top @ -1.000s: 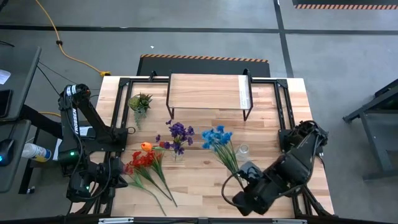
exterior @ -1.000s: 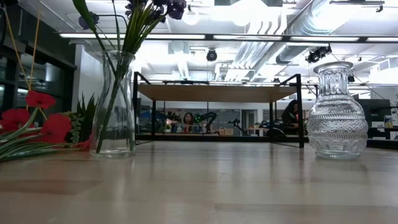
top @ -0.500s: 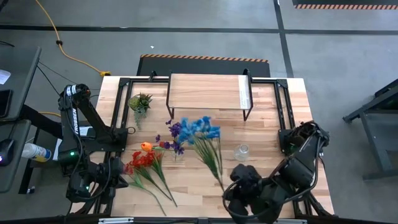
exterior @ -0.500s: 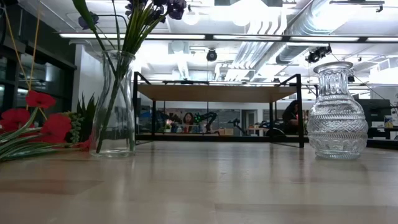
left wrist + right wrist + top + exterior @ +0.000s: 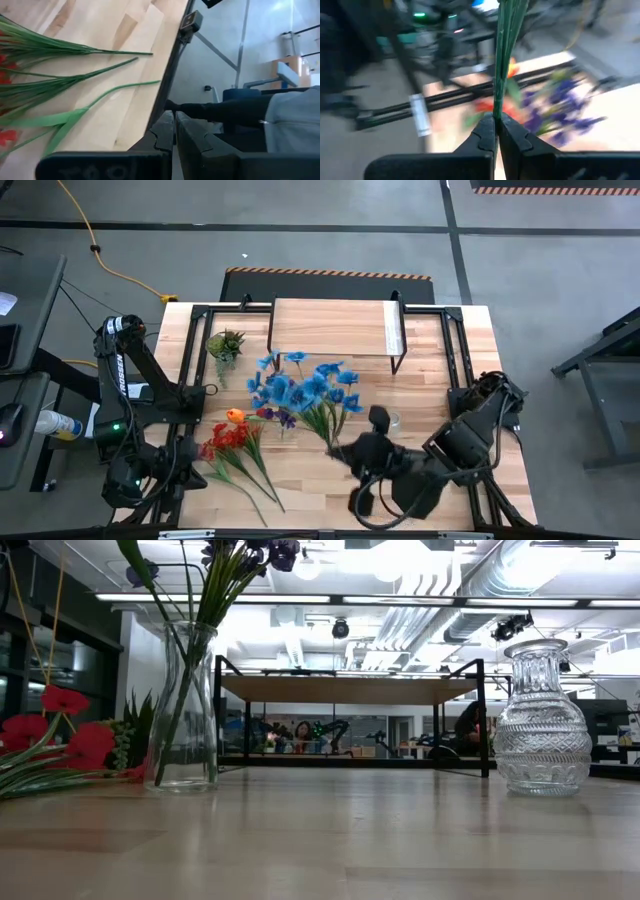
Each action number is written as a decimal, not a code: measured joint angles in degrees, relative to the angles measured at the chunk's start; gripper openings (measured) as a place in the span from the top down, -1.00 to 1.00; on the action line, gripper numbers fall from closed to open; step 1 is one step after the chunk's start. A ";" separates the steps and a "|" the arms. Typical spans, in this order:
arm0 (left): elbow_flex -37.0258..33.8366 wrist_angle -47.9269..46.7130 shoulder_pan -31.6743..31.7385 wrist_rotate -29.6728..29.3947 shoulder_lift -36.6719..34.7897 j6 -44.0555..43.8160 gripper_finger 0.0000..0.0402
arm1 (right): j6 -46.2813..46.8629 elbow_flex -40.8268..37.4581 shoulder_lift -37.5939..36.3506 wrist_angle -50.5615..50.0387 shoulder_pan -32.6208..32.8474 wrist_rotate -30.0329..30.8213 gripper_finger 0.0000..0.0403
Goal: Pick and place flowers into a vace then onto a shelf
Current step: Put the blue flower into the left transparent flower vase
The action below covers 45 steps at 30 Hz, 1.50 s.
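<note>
Right hand [image 5: 495,131] clamps the blue flowers' [image 5: 300,387] stems, blooms beyond it.

The right gripper [image 5: 495,122] has its two dark fingers [image 5: 482,132] pressed together on a bundle of thin green stems [image 5: 504,55], which runs straight away from the fingertips. Beyond the stems lie blurred purple blooms [image 5: 560,107] and red and orange blooms [image 5: 492,102] on the light wooden tabletop [image 5: 620,107]. A black frame bar [image 5: 455,95] crosses behind them.
</note>
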 joint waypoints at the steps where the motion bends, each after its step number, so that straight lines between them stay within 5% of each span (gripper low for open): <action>1: 0.00 0.45 0.01 -0.03 0.00 0.02 0.72 | -0.95 0.00 0.00 -0.97 -0.49 1.92 1.00; 19: 0.00 3.56 0.01 -2.70 0.01 0.40 0.72 | 18.45 -0.10 -0.38 -33.55 -7.59 11.67 1.00; 35: 0.00 3.58 0.01 -3.05 0.02 0.59 0.72 | 17.65 -1.05 -8.93 -33.46 -6.98 15.30 1.00; 45: 0.00 3.54 0.01 -3.09 0.00 1.86 0.72 | 24.43 -17.53 -19.99 -29.75 -4.39 14.31 1.00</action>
